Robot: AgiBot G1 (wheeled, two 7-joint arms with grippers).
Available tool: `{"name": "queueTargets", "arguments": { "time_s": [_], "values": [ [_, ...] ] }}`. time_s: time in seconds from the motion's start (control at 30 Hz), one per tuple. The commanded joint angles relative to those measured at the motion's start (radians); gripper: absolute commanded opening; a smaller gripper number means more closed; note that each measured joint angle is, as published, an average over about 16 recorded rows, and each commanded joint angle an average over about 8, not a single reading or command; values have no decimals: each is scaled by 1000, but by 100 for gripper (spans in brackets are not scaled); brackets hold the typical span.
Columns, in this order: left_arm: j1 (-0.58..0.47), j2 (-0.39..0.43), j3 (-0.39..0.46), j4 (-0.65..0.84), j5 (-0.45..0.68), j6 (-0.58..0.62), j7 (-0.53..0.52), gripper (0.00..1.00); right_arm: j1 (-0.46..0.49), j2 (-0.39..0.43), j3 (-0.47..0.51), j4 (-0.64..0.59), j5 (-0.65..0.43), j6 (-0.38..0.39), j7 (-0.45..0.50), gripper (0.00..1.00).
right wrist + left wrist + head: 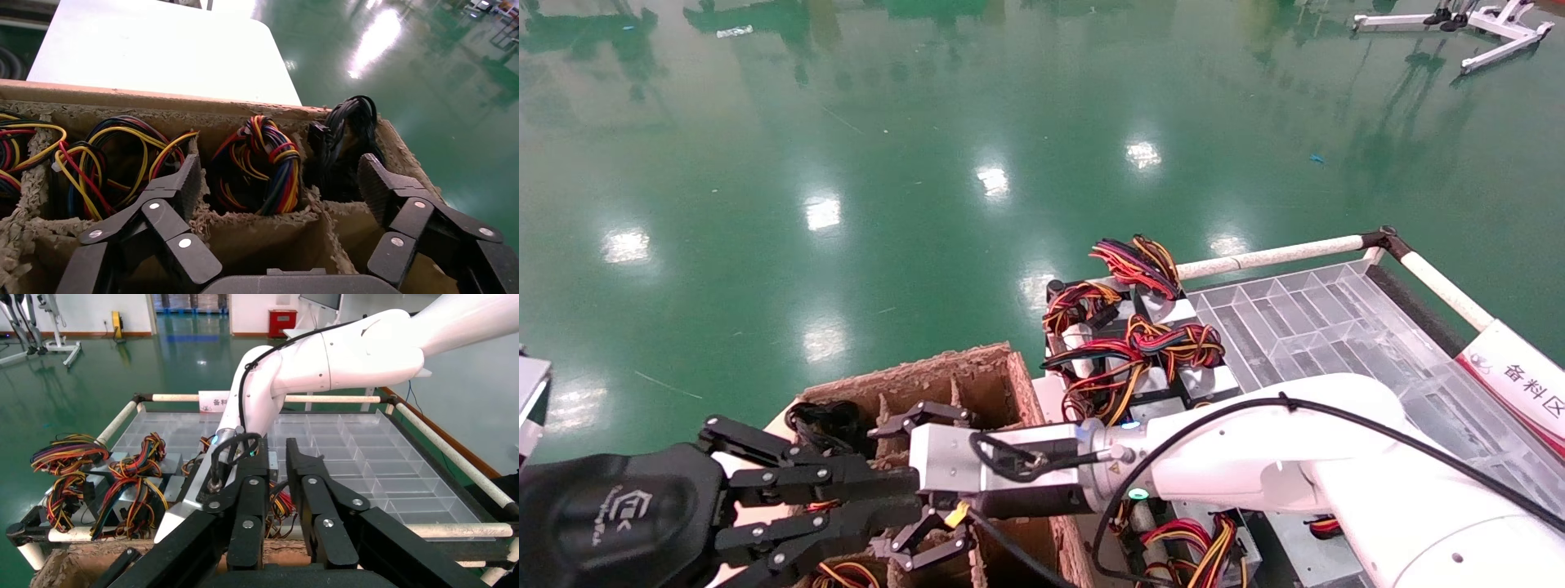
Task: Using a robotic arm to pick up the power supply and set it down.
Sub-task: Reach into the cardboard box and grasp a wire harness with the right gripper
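Observation:
The robotic arm (1254, 457) reaches in from the right over a divided cardboard box (977, 367). Its right gripper (883, 494) (280, 184) hangs open just above the cells, holding nothing. Between its fingers, one cell further on, lies the looped red, yellow, blue and black wire bundle of a power supply (263, 165); the metal body is hidden down in the cell. The neighbouring cells hold more bundles (116, 159) and a black one (346, 135). My left gripper (276, 454) sits low at the left beside the box, fingers close together and empty, pointing at the right wrist.
Several silver power supplies (1197, 380) (131, 490) with coloured wires stand on a cart beside the box. A clear compartment tray (1320, 327) covers the cart, ringed by a white rail (1271, 257). Green floor lies beyond.

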Motion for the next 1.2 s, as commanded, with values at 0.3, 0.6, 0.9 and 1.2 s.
{"name": "queueTargets", "arguments": {
  "time_s": [0.3, 0.6, 0.9, 1.2],
  "values": [
    [0, 0, 0, 0, 0, 0, 0, 100, 6, -1, -145, 42, 90, 93, 4, 0],
    [0, 0, 0, 0, 0, 0, 0, 100, 15, 0, -255, 56, 167, 176, 16, 0],
    [0, 0, 0, 0, 0, 0, 0, 100, 22, 2, -333, 55, 244, 219, 24, 0],
    [0, 0, 0, 0, 0, 0, 0, 100, 20, 8, -365, 32, 338, 241, 42, 0]
  ]
}}
